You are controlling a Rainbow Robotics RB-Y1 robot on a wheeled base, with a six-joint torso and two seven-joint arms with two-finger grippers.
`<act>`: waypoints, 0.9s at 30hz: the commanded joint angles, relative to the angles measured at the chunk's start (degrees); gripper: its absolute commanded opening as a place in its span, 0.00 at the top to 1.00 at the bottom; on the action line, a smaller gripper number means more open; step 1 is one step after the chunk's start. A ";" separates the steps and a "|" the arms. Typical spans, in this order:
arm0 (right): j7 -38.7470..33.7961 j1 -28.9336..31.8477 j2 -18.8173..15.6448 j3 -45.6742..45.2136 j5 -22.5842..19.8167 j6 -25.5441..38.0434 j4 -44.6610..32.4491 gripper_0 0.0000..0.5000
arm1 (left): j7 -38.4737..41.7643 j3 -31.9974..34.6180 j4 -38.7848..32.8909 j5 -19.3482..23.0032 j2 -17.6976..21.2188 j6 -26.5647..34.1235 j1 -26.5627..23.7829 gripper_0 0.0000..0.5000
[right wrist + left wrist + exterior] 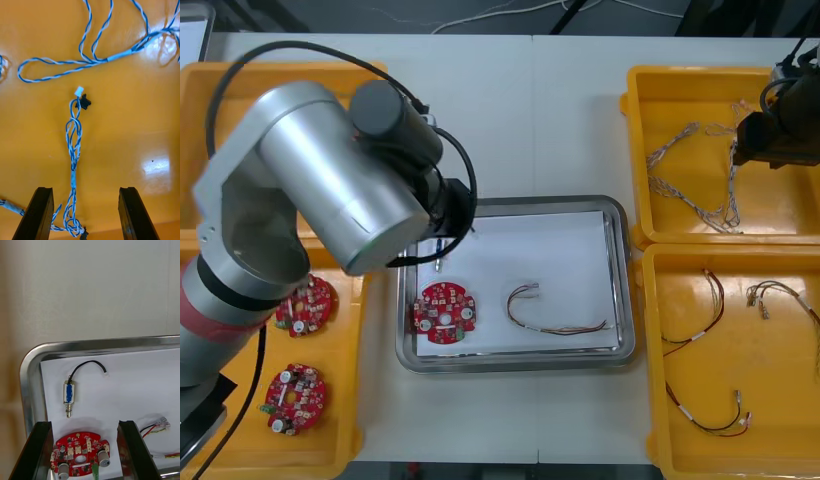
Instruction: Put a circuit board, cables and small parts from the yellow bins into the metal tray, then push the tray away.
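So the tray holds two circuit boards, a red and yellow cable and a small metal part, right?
No: the front view shows one circuit board in the metal tray; two more lie in a yellow bin at the left. The red and yellow cable and small metal part are there.

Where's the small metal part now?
Left wrist view: the part lies in the tray, left side, between the circuit board and the far-left corner, just beyond the open left gripper.

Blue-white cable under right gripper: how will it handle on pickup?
Likely floppy: the twisted cable lies looped under the open right gripper, so its ends should dangle. Probably light, being thin. Left gripper hovers over the metal tray.
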 commanded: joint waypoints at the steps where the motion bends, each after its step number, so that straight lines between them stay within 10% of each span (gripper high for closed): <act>1: 2.70 1.99 0.66 -2.39 -0.39 0.02 -0.77 0.00 | 4.87 4.72 -2.86 3.98 4.14 2.38 -0.72 0.00; 11: 3.41 4.89 2.86 -2.56 0.14 -3.59 -0.77 0.00 | 3.29 12.19 -3.13 11.72 9.86 3.26 -1.08 0.00; 27: 3.32 6.65 3.91 -2.56 0.75 -5.26 -0.77 0.00 | -0.75 15.18 1.97 13.03 17.86 3.52 -0.90 0.00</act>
